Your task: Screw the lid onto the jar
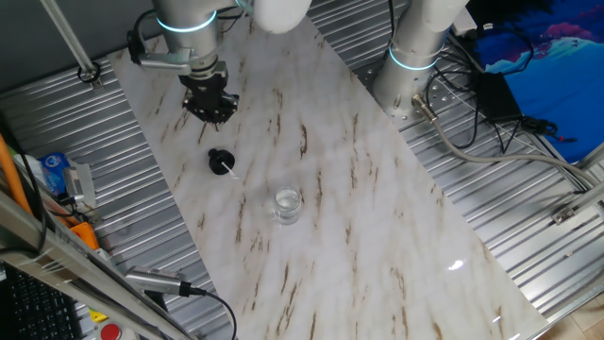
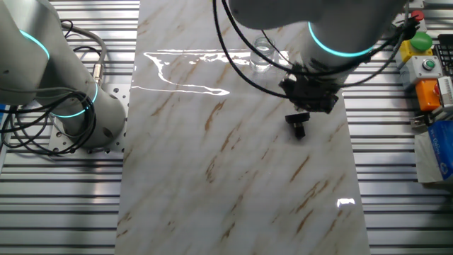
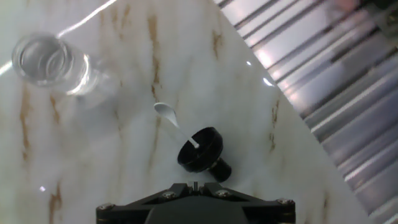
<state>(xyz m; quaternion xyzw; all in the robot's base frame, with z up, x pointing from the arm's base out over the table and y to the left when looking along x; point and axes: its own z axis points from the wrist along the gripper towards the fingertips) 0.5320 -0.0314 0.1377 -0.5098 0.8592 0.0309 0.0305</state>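
Lid point(image 1: 221, 161) lies on the marble table point(image 1: 359, 189), a small white spoon-like piece point(image 3: 166, 111) sticking out of it. At its 4 o'clock, well apart, stands the jar point(image 1: 287, 204). At 11 o'clock the gripper point(image 1: 209, 110) hovers; its jaws are closed.

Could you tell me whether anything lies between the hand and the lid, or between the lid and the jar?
Nothing visible does. The hand hangs above the lid, and only bare marble table separates the lid from the jar.

Pincer point(image 1: 210, 111) above lid point(image 1: 221, 161); jar point(image 1: 287, 204) well apart.
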